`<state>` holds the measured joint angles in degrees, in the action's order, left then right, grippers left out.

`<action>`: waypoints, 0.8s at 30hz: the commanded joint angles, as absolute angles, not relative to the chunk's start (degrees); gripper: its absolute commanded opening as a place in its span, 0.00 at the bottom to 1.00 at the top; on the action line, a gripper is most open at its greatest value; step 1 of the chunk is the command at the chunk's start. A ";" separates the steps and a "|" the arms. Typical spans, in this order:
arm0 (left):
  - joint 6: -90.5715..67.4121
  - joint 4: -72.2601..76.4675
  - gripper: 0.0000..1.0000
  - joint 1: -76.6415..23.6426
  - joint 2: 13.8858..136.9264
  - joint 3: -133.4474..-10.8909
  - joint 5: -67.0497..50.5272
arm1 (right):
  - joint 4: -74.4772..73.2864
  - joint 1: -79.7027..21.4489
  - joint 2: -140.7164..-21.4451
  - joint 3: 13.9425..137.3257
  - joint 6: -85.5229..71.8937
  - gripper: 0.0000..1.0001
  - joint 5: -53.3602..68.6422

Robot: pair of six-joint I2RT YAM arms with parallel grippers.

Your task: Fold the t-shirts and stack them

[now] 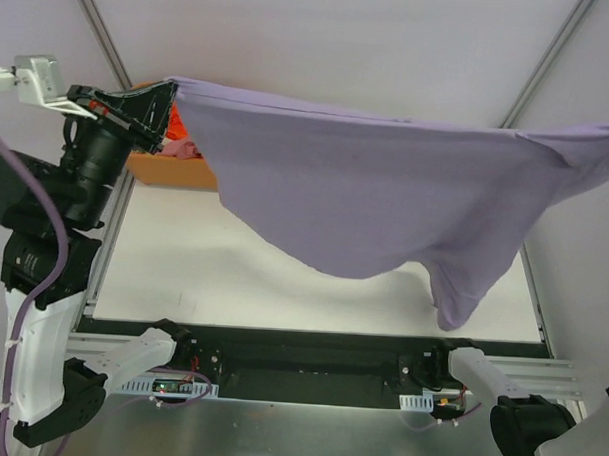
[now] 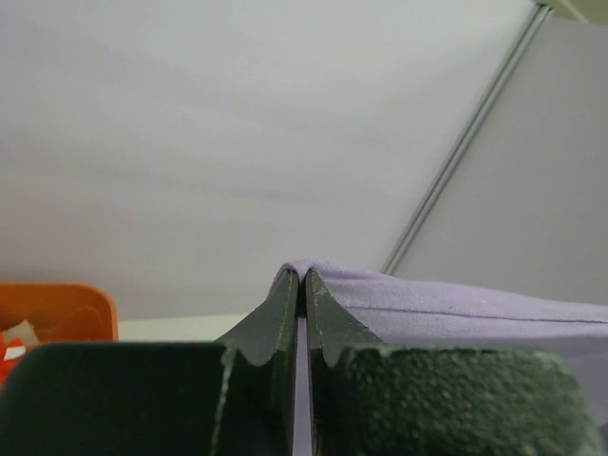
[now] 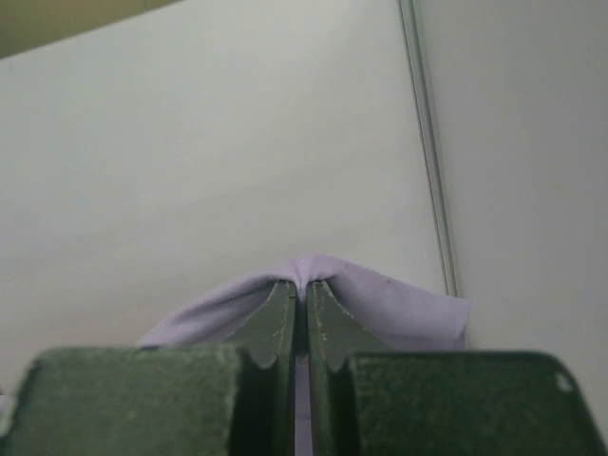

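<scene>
A lavender t-shirt [image 1: 386,191] hangs stretched wide in the air above the white table [image 1: 183,264], sagging in the middle with a sleeve drooping at the lower right. My left gripper [image 1: 167,91] is raised at the upper left and shut on one corner of the t-shirt [image 2: 446,309]; its jaws [image 2: 304,277] pinch the cloth. My right gripper is off the right edge of the top view; in the right wrist view it [image 3: 306,285] is shut on the other corner of the t-shirt [image 3: 399,309].
An orange bin [image 1: 167,163] holding more cloth stands at the back left of the table, partly behind my left gripper; it also shows in the left wrist view [image 2: 57,313]. Grey enclosure walls with metal struts [image 1: 551,57] surround the table.
</scene>
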<state>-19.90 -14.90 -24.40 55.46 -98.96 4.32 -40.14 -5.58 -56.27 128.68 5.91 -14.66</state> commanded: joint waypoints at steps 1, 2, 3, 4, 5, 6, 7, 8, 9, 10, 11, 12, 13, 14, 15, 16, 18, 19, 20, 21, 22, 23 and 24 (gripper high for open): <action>-18.54 -14.68 0.00 -24.35 55.72 -102.04 2.11 | -37.36 -5.27 -57.83 131.13 10.89 0.00 -15.47; -18.54 -14.85 0.00 -24.35 56.16 -102.30 2.28 | -37.01 -5.27 -58.35 131.13 11.86 0.00 -16.16; -18.81 -14.77 0.00 -24.35 56.86 -102.48 2.63 | -36.83 -5.27 -59.14 131.13 12.74 0.00 -17.22; -18.72 -14.77 0.00 -24.35 57.74 -102.74 2.72 | -36.83 -5.27 -59.93 131.39 13.79 0.00 -17.92; -18.72 -14.77 0.00 -24.35 59.14 -103.09 2.99 | -36.91 -5.27 -60.90 131.14 14.76 0.00 -18.80; -18.81 -14.85 0.00 -24.35 60.54 -103.36 3.34 | -36.57 -5.27 -61.95 130.70 15.20 0.01 -20.64; -18.81 -15.03 0.00 -24.35 62.38 -103.62 3.86 | -36.04 -5.27 -62.57 129.82 16.16 0.00 -22.48; -18.90 -15.03 0.00 -24.35 64.40 -103.54 4.91 | -35.08 -5.27 -63.45 127.90 17.48 0.01 -23.72; -19.16 -14.94 0.00 -24.35 66.51 -103.36 6.31 | -34.11 -5.27 -64.07 125.79 18.19 0.00 -25.82; -19.16 -14.85 0.00 -24.35 69.40 -103.36 7.72 | -32.27 -5.27 -64.68 122.47 19.41 0.00 -28.10; -19.07 -14.85 0.00 -24.35 72.83 -103.45 9.21 | -30.25 -5.19 -65.38 117.47 20.82 0.00 -29.52; -18.64 -14.77 0.00 -24.35 76.43 -104.23 11.40 | -28.49 -5.19 -66.26 113.51 22.22 0.00 -31.10; -17.76 -14.85 0.00 -24.35 81.08 -105.37 13.34 | -26.65 -4.92 -67.92 110.51 23.72 0.00 -31.98; -16.80 -14.85 0.00 -24.35 85.30 -106.51 14.93 | -25.06 -4.40 -69.59 107.00 24.69 0.00 -32.17; -15.66 -14.59 0.00 -24.26 90.48 -108.52 16.25 | -24.00 -3.52 -72.05 104.70 24.61 0.00 -32.08; -14.34 -14.68 0.00 -24.26 95.75 -110.46 16.35 | -23.73 -2.91 -74.85 102.68 23.91 0.01 -31.30; -13.62 -14.59 0.00 -24.17 105.07 -114.32 15.65 | -23.38 -1.41 -80.21 99.68 22.07 0.01 -28.31; -13.45 -14.50 0.00 -24.17 109.03 -115.91 14.25 | -23.29 -0.80 -82.68 98.54 20.58 0.00 -26.73; -13.45 -14.41 0.00 -24.17 113.51 -118.02 13.02 | -22.68 -0.36 -85.58 97.57 19.17 0.00 -25.33; -13.62 -14.50 0.00 -24.17 117.73 -120.13 12.49 | -22.15 -0.26 -88.48 96.78 17.59 0.00 -24.18; -13.62 -14.41 0.00 -24.17 121.17 -121.80 11.78 | -21.89 -0.18 -91.20 96.51 16.36 0.01 -23.39; -13.71 -14.50 0.00 -24.17 124.94 -124.08 11.86 | -21.88 0.96 -94.19 96.42 15.39 0.01 -22.60; -13.71 -14.41 0.00 -24.08 128.11 -125.93 11.95 | -21.97 1.05 -96.83 96.59 14.77 0.01 -21.80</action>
<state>-15.49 -13.50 -24.32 121.03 -118.02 11.99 -24.77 -0.56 -92.25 96.25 18.94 -24.69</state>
